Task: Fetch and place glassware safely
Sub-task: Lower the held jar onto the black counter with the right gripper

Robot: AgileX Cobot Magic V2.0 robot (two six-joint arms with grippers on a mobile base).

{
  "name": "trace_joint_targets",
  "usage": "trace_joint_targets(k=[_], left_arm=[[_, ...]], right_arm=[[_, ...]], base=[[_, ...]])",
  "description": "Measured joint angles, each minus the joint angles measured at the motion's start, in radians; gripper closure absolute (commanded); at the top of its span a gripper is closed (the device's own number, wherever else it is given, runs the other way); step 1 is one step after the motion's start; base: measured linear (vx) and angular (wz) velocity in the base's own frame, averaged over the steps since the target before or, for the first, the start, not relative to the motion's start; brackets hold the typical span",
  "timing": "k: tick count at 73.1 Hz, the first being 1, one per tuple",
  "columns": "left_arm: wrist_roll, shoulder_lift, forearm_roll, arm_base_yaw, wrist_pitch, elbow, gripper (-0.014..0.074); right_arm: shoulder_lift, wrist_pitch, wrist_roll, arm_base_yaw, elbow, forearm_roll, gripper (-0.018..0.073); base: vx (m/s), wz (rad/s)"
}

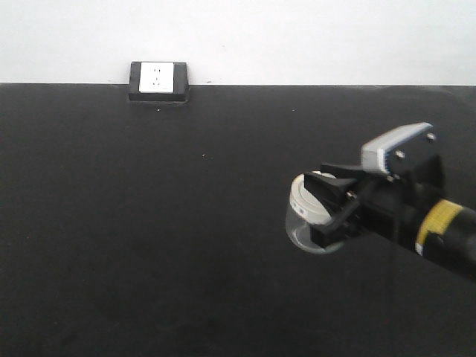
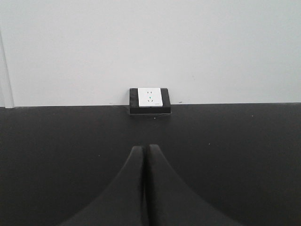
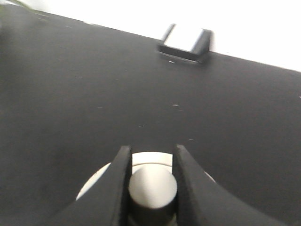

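The glassware (image 1: pixel 303 217) is a small clear jar with an off-white lid (image 3: pixel 149 160) and a round central knob (image 3: pixel 153 187). In the front view it is at the right of the black table (image 1: pixel 149 223). My right gripper (image 1: pixel 324 207) reaches in from the right, and its two black fingers (image 3: pixel 123 174) press against both sides of the knob. I cannot tell whether the jar rests on the table or hangs just above it. My left gripper (image 2: pixel 146 147) is shut with nothing in it, low over bare table, and is out of the front view.
A black box with a white socket face (image 1: pixel 158 80) stands at the table's back edge against the white wall; the socket box (image 2: pixel 150 100) is straight ahead of the left gripper, and the socket box (image 3: pixel 184 43) lies far ahead of the right one.
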Motion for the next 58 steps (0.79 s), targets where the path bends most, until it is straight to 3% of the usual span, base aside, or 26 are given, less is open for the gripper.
trace_joint_targets(k=[8,19,58], left_arm=[[0.000,0.000,0.000,0.000,0.000,0.000,0.0603],[0.000,0.000,0.000,0.000,0.000,0.000,0.0603],[0.000,0.000,0.000,0.000,0.000,0.000,0.0603]], right_arm=[[0.140,-0.058,-0.121,0.000,-0.064,0.108,0.0560],[0.307,-0.166,-0.236,0.000,-0.123,0.162,0.0560],[0.654,-0.483,-0.361,0.000,-0.146,0.213,0.0542]], base=[[0.00,0.00],[0.00,0.00],[0.00,0.00]])
